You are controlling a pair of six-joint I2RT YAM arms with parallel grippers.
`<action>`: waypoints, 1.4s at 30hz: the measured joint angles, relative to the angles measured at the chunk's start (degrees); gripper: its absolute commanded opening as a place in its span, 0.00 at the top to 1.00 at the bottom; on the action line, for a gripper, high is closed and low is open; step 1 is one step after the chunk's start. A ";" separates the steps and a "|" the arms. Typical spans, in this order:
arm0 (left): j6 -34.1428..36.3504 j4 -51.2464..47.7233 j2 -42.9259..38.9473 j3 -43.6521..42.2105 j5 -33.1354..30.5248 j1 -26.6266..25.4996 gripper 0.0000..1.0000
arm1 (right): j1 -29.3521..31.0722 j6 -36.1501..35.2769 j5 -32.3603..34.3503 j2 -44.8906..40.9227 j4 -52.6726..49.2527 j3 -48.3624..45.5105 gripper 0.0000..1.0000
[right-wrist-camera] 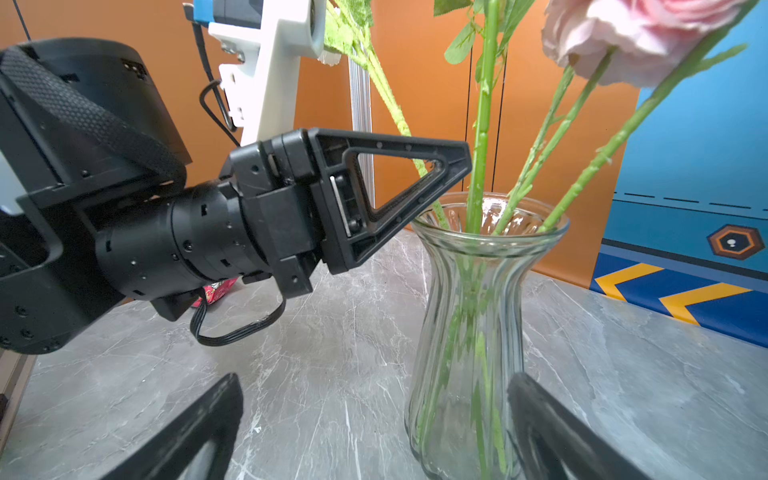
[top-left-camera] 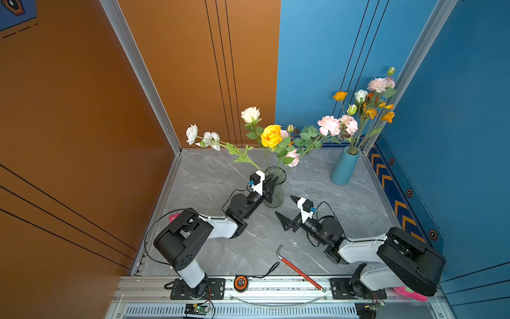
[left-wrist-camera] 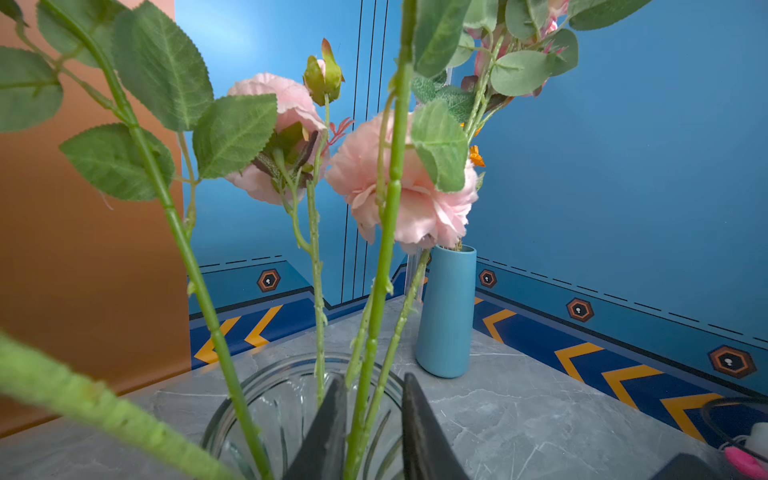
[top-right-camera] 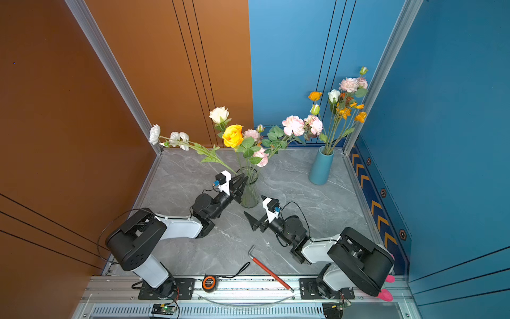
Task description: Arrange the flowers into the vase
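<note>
A long red tool [top-left-camera: 300,272] lies at the front of the grey table [top-left-camera: 209,176], and its tip rests on the metal rail [top-left-camera: 278,283]. A little round orange and black tape measure [top-left-camera: 240,283] sits on that rail. Something pink [top-left-camera: 416,296] peeks out at the front corner.

Stems [left-wrist-camera: 390,208] stand between the left gripper [left-wrist-camera: 376,376] jaws. Open table [right-wrist-camera: 332,353] lies between the right gripper [right-wrist-camera: 374,378] jaws, a vase [right-wrist-camera: 498,249] just beyond.

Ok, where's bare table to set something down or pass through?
Bare table between the glass vase and blue vase, though the flowers lean over it; the near middle between the left arm and right arm, left of the red-handled tool. Crowded: around the glass vase, left jaws at its rim, right jaws beside it.
</note>
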 measured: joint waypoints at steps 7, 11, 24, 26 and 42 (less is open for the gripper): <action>-0.31 -1.44 -3.85 -2.93 1.25 -0.37 0.13 | 0.00 0.00 0.00 0.63 0.50 0.00 0.00; 2.29 -7.32 -9.01 -4.68 0.07 -2.19 0.02 | 0.00 0.00 0.00 0.79 1.01 0.00 0.00; 8.22 -10.54 -5.84 -8.17 -6.56 -4.09 0.02 | 0.11 -1.44 0.04 -2.32 -0.85 -1.55 0.00; 8.22 -10.49 -3.80 -8.15 -7.39 -3.93 0.02 | 0.11 -1.57 0.04 -4.22 -1.92 -1.55 0.00; 8.87 -1.81 13.60 3.93 -12.63 -2.01 0.01 | -0.02 -1.95 0.00 -5.29 -4.66 -1.53 0.00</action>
